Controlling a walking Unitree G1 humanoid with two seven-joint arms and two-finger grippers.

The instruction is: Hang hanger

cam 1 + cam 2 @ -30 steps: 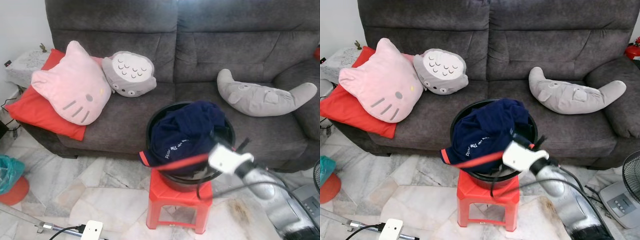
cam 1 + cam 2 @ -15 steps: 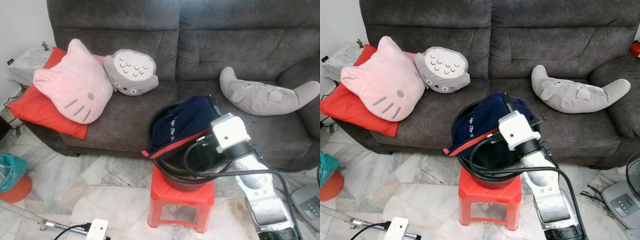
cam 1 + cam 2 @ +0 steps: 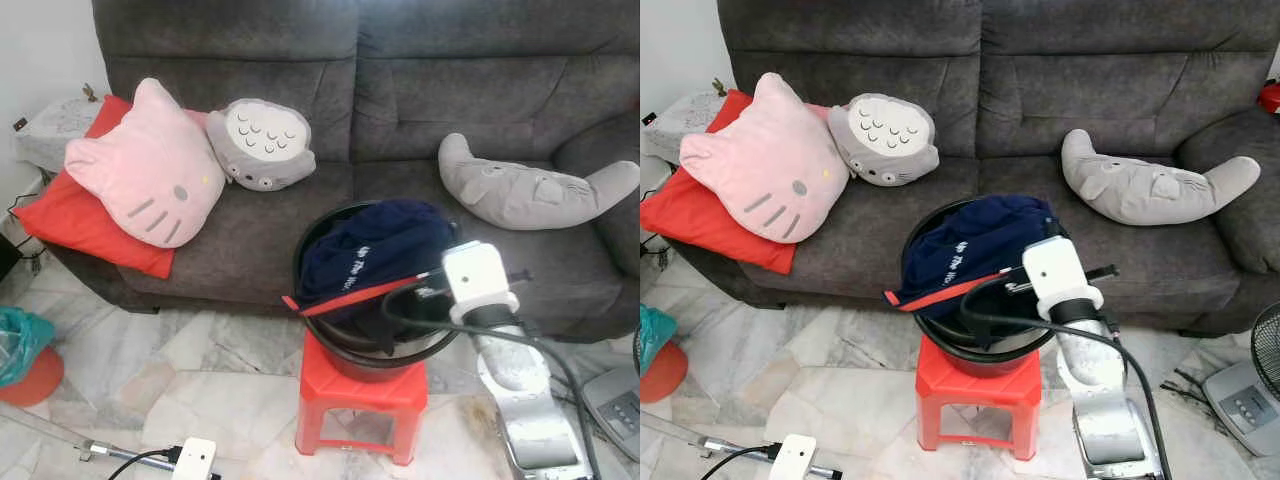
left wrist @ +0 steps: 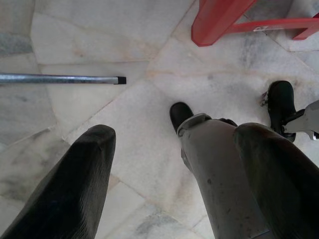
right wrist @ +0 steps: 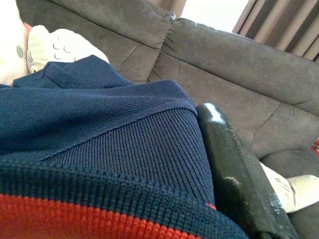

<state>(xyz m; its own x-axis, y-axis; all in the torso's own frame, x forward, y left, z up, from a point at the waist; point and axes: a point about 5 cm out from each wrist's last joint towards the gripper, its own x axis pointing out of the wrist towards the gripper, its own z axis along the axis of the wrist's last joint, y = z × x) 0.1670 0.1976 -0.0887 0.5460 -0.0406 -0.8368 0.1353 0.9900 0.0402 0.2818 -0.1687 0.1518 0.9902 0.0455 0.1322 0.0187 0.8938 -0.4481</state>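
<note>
Right now I see my right gripper [image 3: 1025, 283] right of centre in the head views, reaching into the black basket [image 3: 940, 340] that sits on the red stool [image 3: 980, 385] in the lower middle. A navy garment [image 3: 970, 255] with a red hem and white lettering is heaped in the basket, and part of it is drawn out toward the left over the basket's rim. From the right wrist camera the knit fabric lies pressed against one black finger [image 5: 234, 169], so the gripper looks clamped on the garment, though I can make out just that one finger. I cannot make out a hanger anywhere in these pictures. My left gripper [image 4: 174, 164] hangs low over the marble floor [image 4: 99, 30], its two fingers spread wide apart with nothing between them; a metal rod [image 4: 60, 78] lies on the tiles toward the upper left of that view. Behind the stool runs the grey sofa [image 3: 450, 80], with a pink cat cushion [image 3: 150, 165] on a red cushion [image 3: 70, 225] at the left, a round grey cushion [image 3: 262, 145] beside it, and a long grey cushion [image 3: 530, 195] at the right.
</note>
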